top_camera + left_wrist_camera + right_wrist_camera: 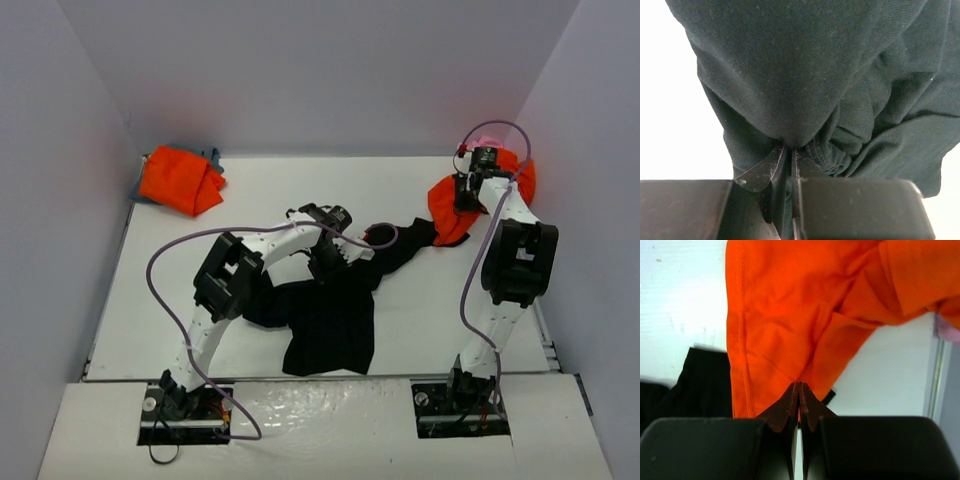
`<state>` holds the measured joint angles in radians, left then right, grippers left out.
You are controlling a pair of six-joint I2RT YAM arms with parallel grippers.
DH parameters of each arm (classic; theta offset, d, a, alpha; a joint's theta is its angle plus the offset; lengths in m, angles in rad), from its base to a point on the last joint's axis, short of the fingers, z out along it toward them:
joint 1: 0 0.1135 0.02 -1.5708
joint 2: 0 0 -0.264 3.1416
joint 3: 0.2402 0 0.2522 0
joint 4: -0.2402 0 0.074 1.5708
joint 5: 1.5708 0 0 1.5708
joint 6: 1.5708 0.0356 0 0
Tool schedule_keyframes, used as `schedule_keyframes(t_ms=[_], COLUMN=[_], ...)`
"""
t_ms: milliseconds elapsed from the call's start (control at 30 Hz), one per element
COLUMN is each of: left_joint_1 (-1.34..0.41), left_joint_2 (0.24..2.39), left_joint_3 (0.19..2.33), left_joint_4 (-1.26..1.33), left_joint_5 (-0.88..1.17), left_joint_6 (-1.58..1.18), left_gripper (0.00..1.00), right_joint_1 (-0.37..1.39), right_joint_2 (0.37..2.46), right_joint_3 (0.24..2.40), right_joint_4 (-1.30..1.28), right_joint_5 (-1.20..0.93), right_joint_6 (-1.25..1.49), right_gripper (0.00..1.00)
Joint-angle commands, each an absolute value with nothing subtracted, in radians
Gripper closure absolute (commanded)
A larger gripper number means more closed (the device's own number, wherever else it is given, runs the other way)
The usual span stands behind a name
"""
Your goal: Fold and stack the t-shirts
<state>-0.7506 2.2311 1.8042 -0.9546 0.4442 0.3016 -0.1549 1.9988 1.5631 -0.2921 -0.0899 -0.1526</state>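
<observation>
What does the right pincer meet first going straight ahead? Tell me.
The orange t-shirt: its cloth lies directly ahead of the shut right pincer, seemingly touching its tips, though depth is unclear.

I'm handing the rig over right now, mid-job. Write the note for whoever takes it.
Left pincer: shut on a bunch of the black t-shirt, which sprawls mid-table.
Right pincer: shut, seemingly pinching the orange t-shirt at far right; pink cloth behind it.
Second orange t-shirt: folded far left over blue-grey cloth.
Done: that orange t-shirt and the blue-grey one, folded and stacked.
Left: all the other shirts.
</observation>
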Motion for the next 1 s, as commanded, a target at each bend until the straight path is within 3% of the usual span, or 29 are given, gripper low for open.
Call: schedule_keyframes(t_ms=[0, 400, 567, 733, 967], left_joint_1=[-0.752, -0.75, -0.75, -0.75, -0.748], left_joint_2=[2.309, 2.324, 2.312, 2.299, 2.313], left_joint_3=[1.741, 1.748, 1.735, 1.727, 1.72], left_joint_4=[-0.988, -0.997, -1.005, -1.002, -0.995], left_joint_5=[0.345, 0.372, 0.376, 0.362, 0.359], left_joint_6=[0.319, 0.334, 0.341, 0.351, 0.354], left_gripper=[1.0, 1.0, 1.0, 1.0, 1.0], right_joint_1=[-0.14, -0.087, -0.084, -0.096, -0.11], right_joint_2=[2.134, 2.331, 2.494, 2.707, 2.787], right_joint_3=[1.724, 1.896, 2.166, 2.493, 2.538], right_joint_4=[-0.346, -0.407, -0.42, -0.353, -0.23], right_joint_5=[-0.109, -0.045, 0.017, 0.251, 0.535], right_joint_6=[-0.127, -0.146, -0.137, -0.174, -0.298], right_gripper=[1.0, 1.0, 1.0, 1.0, 1.0])
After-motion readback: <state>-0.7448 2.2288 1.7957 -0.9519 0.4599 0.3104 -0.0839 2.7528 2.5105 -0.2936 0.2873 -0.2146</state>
